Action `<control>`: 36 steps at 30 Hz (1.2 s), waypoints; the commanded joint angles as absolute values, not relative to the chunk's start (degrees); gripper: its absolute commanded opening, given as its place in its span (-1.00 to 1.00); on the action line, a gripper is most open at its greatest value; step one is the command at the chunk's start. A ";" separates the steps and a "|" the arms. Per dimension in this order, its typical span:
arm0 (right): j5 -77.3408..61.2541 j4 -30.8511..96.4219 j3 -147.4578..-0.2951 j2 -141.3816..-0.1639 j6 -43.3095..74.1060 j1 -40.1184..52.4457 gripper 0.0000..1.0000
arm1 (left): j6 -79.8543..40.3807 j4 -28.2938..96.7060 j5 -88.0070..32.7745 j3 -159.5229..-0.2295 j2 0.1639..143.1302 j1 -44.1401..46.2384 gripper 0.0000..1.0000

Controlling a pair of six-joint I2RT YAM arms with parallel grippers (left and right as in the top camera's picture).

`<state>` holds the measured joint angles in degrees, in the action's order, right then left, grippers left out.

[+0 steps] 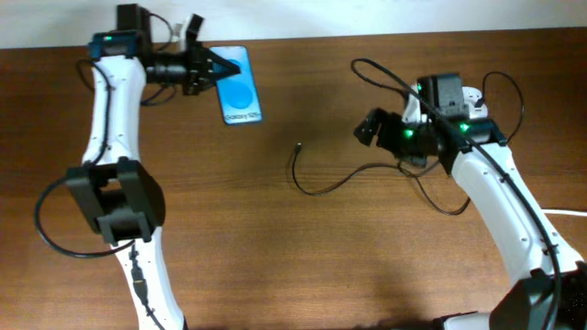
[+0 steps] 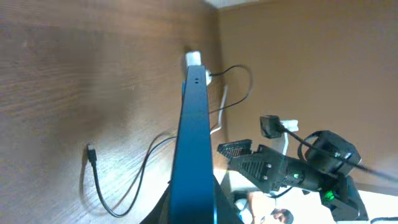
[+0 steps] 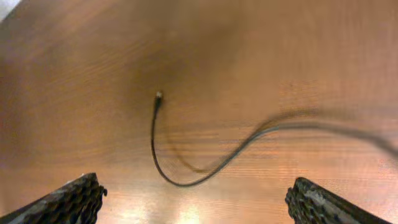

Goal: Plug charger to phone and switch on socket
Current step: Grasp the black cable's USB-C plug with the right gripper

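The phone [image 1: 241,88], with its blue screen facing up, is held above the table's back left. My left gripper [image 1: 217,70] is shut on its left edge. In the left wrist view the phone [image 2: 193,124] shows edge-on between the jaws [image 2: 193,214]. The charger cable [image 1: 316,191] curves across the middle of the table, and its plug tip [image 1: 300,146] lies free. My right gripper [image 1: 371,128] is open and empty, above the table right of the cable. The right wrist view shows the plug tip [image 3: 158,95] ahead of the wide-open fingers [image 3: 199,208]. The socket [image 1: 471,94] is mostly hidden behind the right arm.
A thick white cord [image 1: 561,212] shows at the right edge. The black charger cable loops on under the right arm [image 1: 440,203]. The left wrist view shows the right arm [image 2: 292,171] across the table and a white block [image 2: 194,59] beyond the phone's far end.
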<state>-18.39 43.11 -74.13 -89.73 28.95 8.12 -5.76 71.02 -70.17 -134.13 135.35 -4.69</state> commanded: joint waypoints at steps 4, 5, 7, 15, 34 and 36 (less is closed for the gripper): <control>-14.31 35.22 -76.27 -92.33 24.91 14.52 0.97 | -4.25 72.12 -78.65 -134.61 134.15 -8.71 -1.00; -14.33 32.58 -76.23 -94.30 28.64 15.57 0.97 | -4.25 72.12 -78.65 -134.61 134.15 -8.97 -1.00; -15.00 29.82 -76.23 -97.80 32.42 17.12 0.89 | -4.34 72.14 -78.67 -134.61 134.15 -9.61 -1.00; -20.36 22.65 -76.23 -112.05 40.80 22.22 -0.19 | -4.45 72.79 -78.00 -134.61 134.15 -10.28 -1.00; -18.83 14.04 -76.18 -120.95 47.48 26.35 -0.34 | -4.45 73.43 -75.66 -134.61 134.15 -9.65 -1.00; -19.40 13.56 -76.18 -122.21 47.51 26.37 -0.34 | -4.45 73.47 -75.66 -134.61 134.15 -9.65 -1.00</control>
<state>-19.75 14.09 -75.70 -120.01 46.87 25.89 -5.34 73.32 -73.93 -134.13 135.35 -9.72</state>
